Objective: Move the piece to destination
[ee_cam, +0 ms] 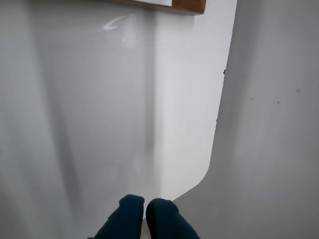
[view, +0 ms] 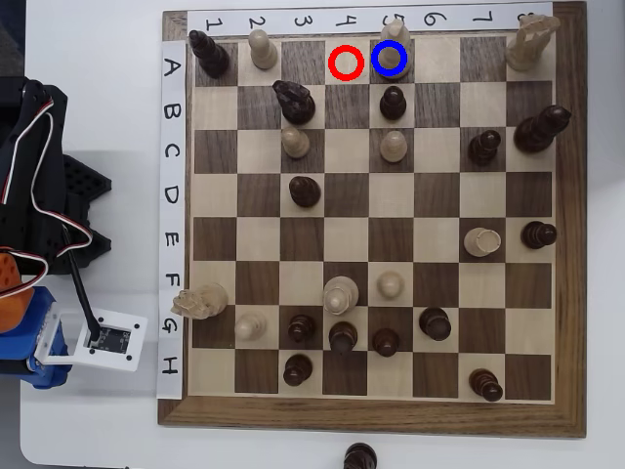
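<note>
We see the piece (view: 392, 51) in the overhead view. It is a small cream chess piece, and it stands right on the destination (view: 390, 59), the dark square with the blue ring, in row A under the number 5. The ring sits around the piece. Just to the left of it is the red ring (view: 346, 62) on a light square with nothing on it. A dark piece (view: 393, 101) stands on the next square below the piece, and another cream piece (view: 393, 147) stands below that one. The big cream knight (view: 527, 44) is in the top right corner of the chessboard (view: 376, 415). Many other dark and cream pieces stand all over the board.

The arm (view: 39, 215) is well away from the piece, off the left side of the board, on the white table (view: 98, 59).

In the wrist view we see the gripper (ee_cam: 145, 204) at the bottom edge. Its two dark blue fingers (ee_cam: 130, 205) are together, almost touching, and they hold nothing. Under them is only the white table. A bit of the board's wooden edge (ee_cam: 187, 6) shows at the top.
</note>
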Available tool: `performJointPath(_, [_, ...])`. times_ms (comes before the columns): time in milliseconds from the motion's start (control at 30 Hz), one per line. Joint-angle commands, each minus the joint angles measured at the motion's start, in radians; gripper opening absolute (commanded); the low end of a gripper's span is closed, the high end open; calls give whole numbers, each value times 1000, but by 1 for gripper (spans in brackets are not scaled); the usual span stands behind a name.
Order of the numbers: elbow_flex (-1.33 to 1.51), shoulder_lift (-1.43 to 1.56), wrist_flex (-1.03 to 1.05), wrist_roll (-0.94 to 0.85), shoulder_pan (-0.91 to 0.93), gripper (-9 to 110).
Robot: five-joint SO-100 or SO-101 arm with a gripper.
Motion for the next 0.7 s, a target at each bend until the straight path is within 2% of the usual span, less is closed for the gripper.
performJointPath(0, [-3,60,-12,-37,-23,0])
performJointPath(667, [0,60,-23,-63,-20,0])
